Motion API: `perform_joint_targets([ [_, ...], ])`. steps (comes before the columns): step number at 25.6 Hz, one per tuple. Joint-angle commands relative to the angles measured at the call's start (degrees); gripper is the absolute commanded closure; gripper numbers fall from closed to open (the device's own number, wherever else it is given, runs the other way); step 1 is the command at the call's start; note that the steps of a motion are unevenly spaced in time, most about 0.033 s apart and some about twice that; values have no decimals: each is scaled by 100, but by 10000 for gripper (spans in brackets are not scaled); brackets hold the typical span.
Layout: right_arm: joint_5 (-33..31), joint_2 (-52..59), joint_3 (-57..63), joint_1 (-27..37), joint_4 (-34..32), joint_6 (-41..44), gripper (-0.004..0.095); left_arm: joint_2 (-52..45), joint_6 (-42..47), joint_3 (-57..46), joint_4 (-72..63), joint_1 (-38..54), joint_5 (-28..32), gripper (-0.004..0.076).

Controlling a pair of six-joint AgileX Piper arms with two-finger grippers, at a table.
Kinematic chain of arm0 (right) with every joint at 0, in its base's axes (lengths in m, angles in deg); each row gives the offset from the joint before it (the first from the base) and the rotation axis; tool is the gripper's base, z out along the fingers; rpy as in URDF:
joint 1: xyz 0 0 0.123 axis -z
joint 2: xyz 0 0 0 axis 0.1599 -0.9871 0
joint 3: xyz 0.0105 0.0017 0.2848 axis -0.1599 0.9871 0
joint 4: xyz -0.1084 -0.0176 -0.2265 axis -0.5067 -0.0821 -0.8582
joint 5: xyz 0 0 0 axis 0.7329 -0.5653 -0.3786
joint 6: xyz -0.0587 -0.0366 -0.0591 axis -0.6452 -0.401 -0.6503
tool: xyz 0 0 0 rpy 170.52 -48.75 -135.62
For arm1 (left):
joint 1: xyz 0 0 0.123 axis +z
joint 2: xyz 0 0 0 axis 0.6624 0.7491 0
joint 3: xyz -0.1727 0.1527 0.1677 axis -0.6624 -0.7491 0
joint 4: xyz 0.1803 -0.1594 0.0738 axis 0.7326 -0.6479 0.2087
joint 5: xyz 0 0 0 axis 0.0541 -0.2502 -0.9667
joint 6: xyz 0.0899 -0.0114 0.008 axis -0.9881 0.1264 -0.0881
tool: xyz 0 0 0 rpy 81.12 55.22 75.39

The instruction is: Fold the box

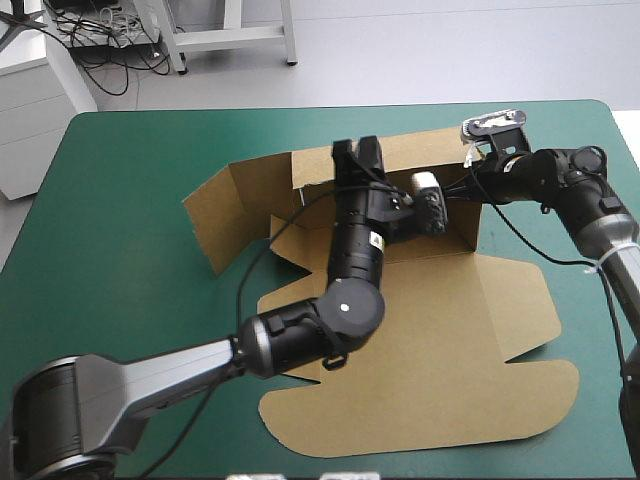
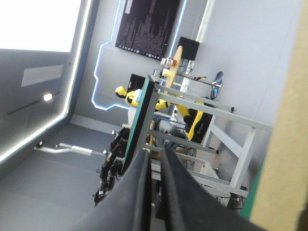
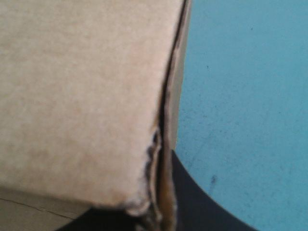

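1. Brown board, the box (image 1: 440, 330), lay on the teal-green tabletop (image 1: 120, 200), its far walls raised, one side flap splayed toward the left edge and the lid flat toward the near edge.
2. Across its middle stretched the left arm (image 1: 350, 270), hiding part of the floor and back wall.
3. The left claw (image 1: 357, 158) stood at the back wall's top edge, clenched but for a sliver of gap.
4. The right claw (image 1: 436, 215) was grasping the box's right wall, its doubled edge pinched between the black fingers (image 3: 197, 202).
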State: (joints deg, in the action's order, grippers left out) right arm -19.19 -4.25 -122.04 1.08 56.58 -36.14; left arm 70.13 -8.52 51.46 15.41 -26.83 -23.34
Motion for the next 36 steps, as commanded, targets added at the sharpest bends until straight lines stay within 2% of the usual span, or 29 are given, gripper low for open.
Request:
perform_joint_targets([
  [1,-356,582,-344,20,17,164,908,-962,152,199,133,244,-174,723],
  [7,-1577,862,-344,20,116,357,908,-2066,179,199,-1324,1187,341,723],
  [12,-2252,898,-344,20,564,376,908,-2708,-115,199,-2343,2254,341,723],
  [22,-2224,284,-344,20,599,604,908,-2945,-1956,199,-5860,4960,686,723],
  [25,-2050,26,-344,20,627,567,908,-2875,-2591,199,-6909,5709,714,723],
  [29,-1035,-201,-344,-22,868,421,885,-2747,-3616,164,-8602,6803,675,723],
  [31,-404,-265,-355,-153,682,203,799,-2736,-3701,74,-8817,7009,703,723],
  [32,-85,-346,-355,-241,581,100,717,-2713,-3774,13,-8888,7053,703,723],
  [33,110,-434,-355,-282,556,61,658,-2713,-3849,-57,-8950,7053,689,723],
  [36,337,-586,-395,-280,509,-87,582,-2699,-3849,-242,-8921,7053,676,723],
])
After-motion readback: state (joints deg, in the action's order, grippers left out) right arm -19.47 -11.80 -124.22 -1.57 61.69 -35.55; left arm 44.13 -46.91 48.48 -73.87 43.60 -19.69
